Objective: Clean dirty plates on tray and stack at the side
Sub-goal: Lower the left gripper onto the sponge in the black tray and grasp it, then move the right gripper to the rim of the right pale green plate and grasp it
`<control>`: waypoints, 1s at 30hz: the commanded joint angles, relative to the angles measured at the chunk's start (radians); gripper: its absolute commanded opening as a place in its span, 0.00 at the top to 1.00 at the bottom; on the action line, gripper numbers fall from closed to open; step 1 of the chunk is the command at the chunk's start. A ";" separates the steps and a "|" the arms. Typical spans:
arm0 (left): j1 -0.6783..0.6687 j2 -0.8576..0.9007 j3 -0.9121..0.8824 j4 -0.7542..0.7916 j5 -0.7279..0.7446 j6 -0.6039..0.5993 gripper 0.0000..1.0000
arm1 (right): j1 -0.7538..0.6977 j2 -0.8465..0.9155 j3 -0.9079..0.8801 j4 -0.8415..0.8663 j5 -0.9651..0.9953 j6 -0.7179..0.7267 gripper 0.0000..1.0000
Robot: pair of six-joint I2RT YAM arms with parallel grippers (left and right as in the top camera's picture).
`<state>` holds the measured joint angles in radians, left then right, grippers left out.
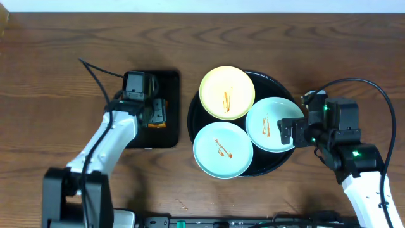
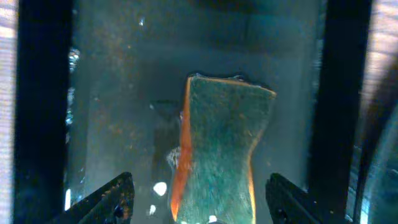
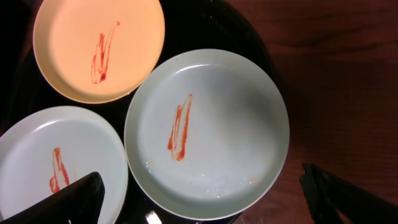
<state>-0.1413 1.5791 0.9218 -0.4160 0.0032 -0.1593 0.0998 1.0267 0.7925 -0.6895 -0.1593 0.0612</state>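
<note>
The round black tray (image 1: 273, 166) holds three sauce-streaked plates: a pale yellow plate (image 1: 226, 92) at the back, a mint-blue plate (image 1: 222, 149) at the front left and a mint-blue plate (image 1: 271, 124) at the right. In the right wrist view the right mint plate (image 3: 211, 130) lies between my open right gripper's (image 3: 205, 202) fingers, with the yellow plate (image 3: 99, 46) and the other mint plate (image 3: 59, 162) beyond. My right gripper (image 1: 286, 133) hovers at that plate's right edge. My left gripper (image 2: 199, 199) is open over a green-and-orange sponge (image 2: 221, 158).
A rectangular black tray (image 1: 169, 101) left of the round tray holds the sponge (image 1: 158, 114). Its wet floor (image 2: 124, 93) shows in the left wrist view. Cables run from both arms over the wooden table (image 1: 50, 76).
</note>
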 commanded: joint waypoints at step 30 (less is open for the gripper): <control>-0.045 0.133 -0.007 0.063 -0.016 0.006 0.73 | -0.001 0.002 0.019 -0.026 -0.035 0.013 0.01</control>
<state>-0.1814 1.6985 0.9226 -0.3519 -0.0044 -0.1570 0.0998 1.0267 0.7925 -0.7033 -0.1818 0.0612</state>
